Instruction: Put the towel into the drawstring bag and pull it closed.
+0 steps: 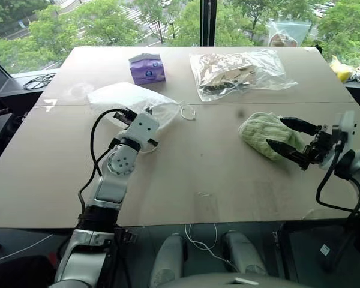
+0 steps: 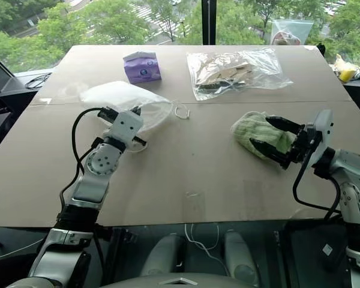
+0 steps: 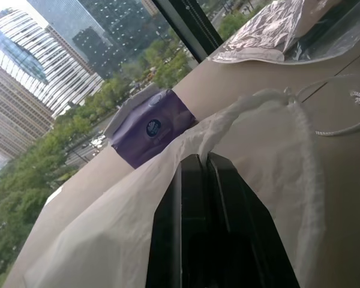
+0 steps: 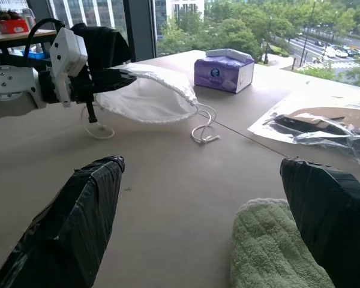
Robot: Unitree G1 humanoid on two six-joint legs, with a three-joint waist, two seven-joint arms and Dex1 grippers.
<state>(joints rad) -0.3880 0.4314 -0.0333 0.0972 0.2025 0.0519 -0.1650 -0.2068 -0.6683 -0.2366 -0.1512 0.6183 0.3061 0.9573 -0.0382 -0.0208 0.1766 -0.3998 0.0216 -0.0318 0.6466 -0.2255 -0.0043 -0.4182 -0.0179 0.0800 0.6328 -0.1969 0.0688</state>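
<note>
The drawstring bag (image 1: 129, 99) is the larger task thing: a thin, white, half see-through sack lying on the left half of the table, its puckered mouth toward the middle with white cord loops (image 1: 188, 112) trailing onto the bare top. The left gripper (image 1: 127, 115) has its black fingers pressed together on the bag's near edge, pinching the fabric. The towel (image 1: 261, 133), a small, fuzzy, light green bundle, lies on the right half, well apart from the bag. The right gripper (image 1: 291, 137) has its fingers spread wide, one on either side of the towel's near end; I cannot tell whether they touch it. The tan table (image 1: 198, 174) stands before a window with trees beyond. At its far side lie a purple tissue pack (image 1: 147, 68) and a clear plastic bag (image 1: 237, 72), whose tan contents are hard to make out.
</note>
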